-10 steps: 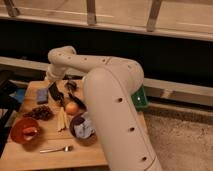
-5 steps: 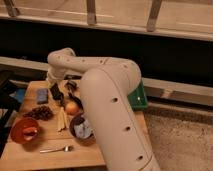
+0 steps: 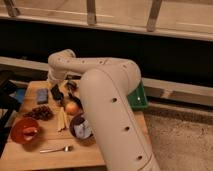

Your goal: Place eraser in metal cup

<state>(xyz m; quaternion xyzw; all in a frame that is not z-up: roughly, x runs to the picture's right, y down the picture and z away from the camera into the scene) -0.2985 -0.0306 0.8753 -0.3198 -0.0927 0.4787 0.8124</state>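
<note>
My gripper hangs down from the white arm at the back left of the wooden table. A flat black bar, the eraser, lies tilted to the right of the gripper, right of a blue block. I cannot tell whether the gripper touches or holds the eraser. A small dark round shape just right of the gripper, against the arm, may be the metal cup; the arm hides most of it.
An apple lies in front of the eraser. Dark grapes, a banana, a red bowl, a dark bowl and a fork fill the table's front. A green tray sits behind the arm.
The arm's big link has swung slightly left. The gripper has stayed over the same spot by the eraser.
</note>
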